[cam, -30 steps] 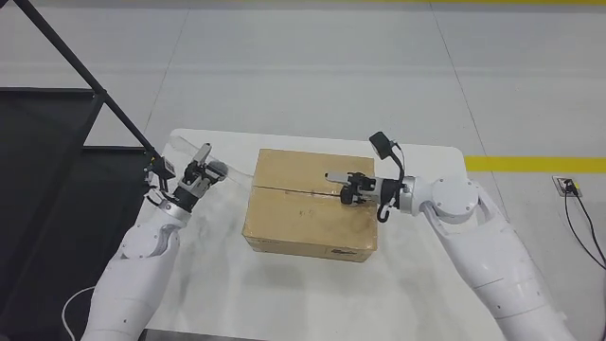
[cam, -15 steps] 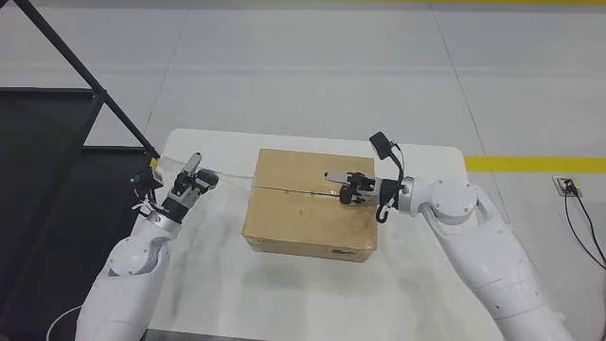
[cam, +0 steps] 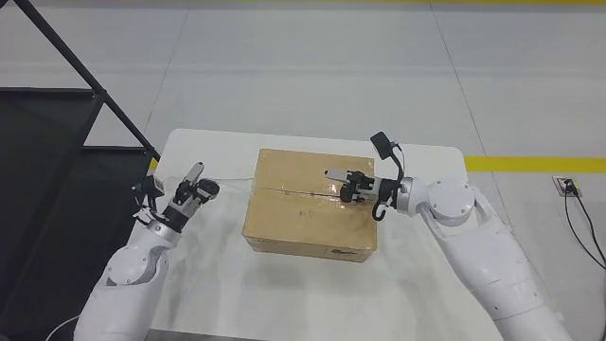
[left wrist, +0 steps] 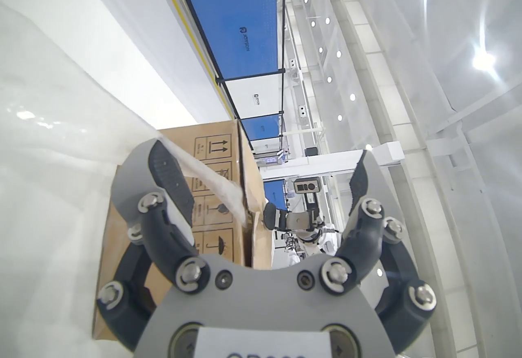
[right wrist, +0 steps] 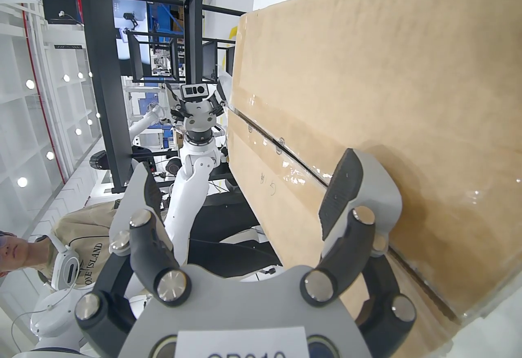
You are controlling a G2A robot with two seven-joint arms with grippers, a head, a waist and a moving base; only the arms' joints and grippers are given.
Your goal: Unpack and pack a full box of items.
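From the top, the box (cam: pixel 308 218) is seen at the middle of the table (cam: pixel 417 166), its flaps shut along a seam (cam: pixel 289 189). Bare tabletop is seen on both sides of it and in front, while its far edge lies close to the table's far edge. The left gripper (cam: pixel 196 182) is held over the bare tabletop left of the box, apart from it and near the table's left edge. The right gripper (cam: pixel 339 178) is held over the right half of the lid, by the seam. In the left wrist view, the jaws are spread wide and nothing is clamped between them. A strip of tape (left wrist: pixel 212 176) is stuck to one pad (left wrist: pixel 167 172) and stretched to the seam at the box's near end. In the right wrist view, the jaws are likewise spread and empty, with one finger (right wrist: pixel 346 192) set over the lid just beside the seam. Whether it touches the lid cannot be told.
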